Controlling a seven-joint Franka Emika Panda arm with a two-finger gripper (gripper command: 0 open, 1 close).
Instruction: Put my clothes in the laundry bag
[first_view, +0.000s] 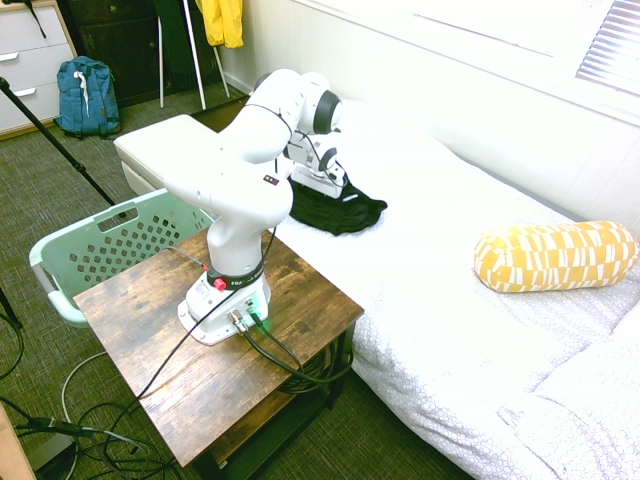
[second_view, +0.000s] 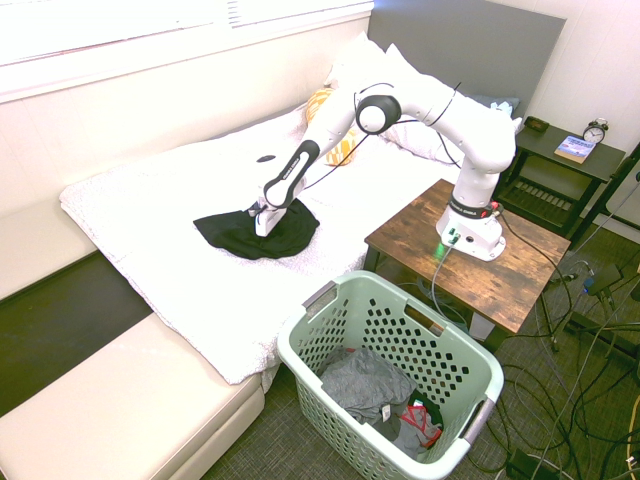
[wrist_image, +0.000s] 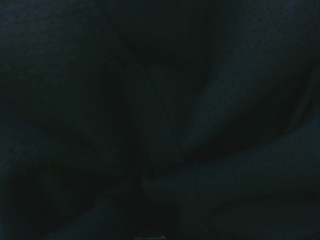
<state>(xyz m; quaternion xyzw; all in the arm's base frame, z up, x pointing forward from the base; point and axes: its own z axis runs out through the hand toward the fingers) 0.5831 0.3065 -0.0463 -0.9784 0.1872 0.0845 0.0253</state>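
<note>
1. The bed (second_view: 180, 250), under a white cover, fills most of the room and bears the garment; a yellow patterned pillow (first_view: 556, 256) lies well apart from it toward the head end.
2. The wooden side table (second_view: 520, 270) stands against the bed's edge, which lets the white arm (second_view: 440, 110) stretch out over the mattress.
3. The laundry bag (second_view: 330, 300), a mint-green perforated basket, sits on the floor just beside the table and the bed's corner, probably so that the carry from the bed is short. It already holds some grey and red items.
4. The clothes (second_view: 235, 235), a black garment, lie crumpled on the bed cover, well apart from the basket.
5. The gripper (second_view: 262, 228) points straight down and is pressed into the middle of the black fabric, a sensible spot for pinching a fold. The wrist view shows nothing but dark creased cloth (wrist_image: 210, 125), so the camera is right against it.
6. Whether the fingers are spread or closing on the fabric I cannot tell; they are buried in the cloth in both outside views.
</note>
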